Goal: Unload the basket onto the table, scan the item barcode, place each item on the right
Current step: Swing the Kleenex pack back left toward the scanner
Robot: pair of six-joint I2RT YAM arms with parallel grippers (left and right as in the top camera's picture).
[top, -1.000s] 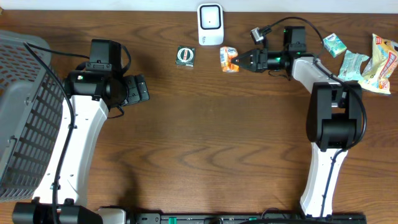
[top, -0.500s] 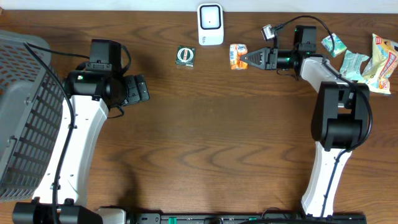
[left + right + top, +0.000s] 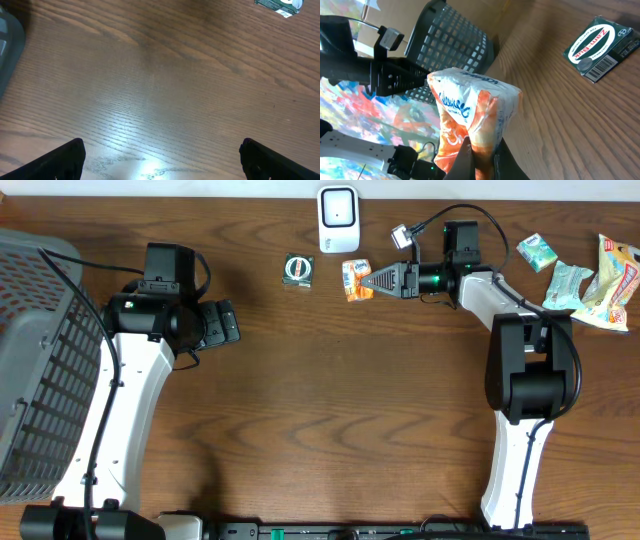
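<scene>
- The right hand [image 3: 369, 280] is pressed together on one edge of the orange-and-white packet [image 3: 356, 280]. It holds the packet near the far edge of the tabletop [image 3: 330, 410], about midway along it.
- The white scanner [image 3: 338, 220] stands at the far edge. It lies just beyond the packet and slightly toward the left edge, close but not touching.
- The right arm reaches in from the right, its hand pointing toward the left edge, so the packet sticks out past the fingertips on the scanner's side.
- From overhead the packet's long axis seems to run roughly from far edge to near edge, across the line of the hand.
- In the wrist view the printed face of the packet [image 3: 470, 112] shows; no barcode can be made out, so which face carries it cannot be told.
- The left hand [image 3: 224, 325] is spread wide and holds nothing. It is toward the left edge, well apart from the scanner, so the right arm is clearly the nearer.
- A small green-and-black box [image 3: 297, 270] lies just left of the packet, a basket [image 3: 35, 370] sits at the left edge, and snack packets [image 3: 570, 280] are near the far right corner.
- Against half a second ago, the packet has moved toward the left edge and a touch nearer the front, closer in line with the scanner; the left arm and box are unchanged.
</scene>
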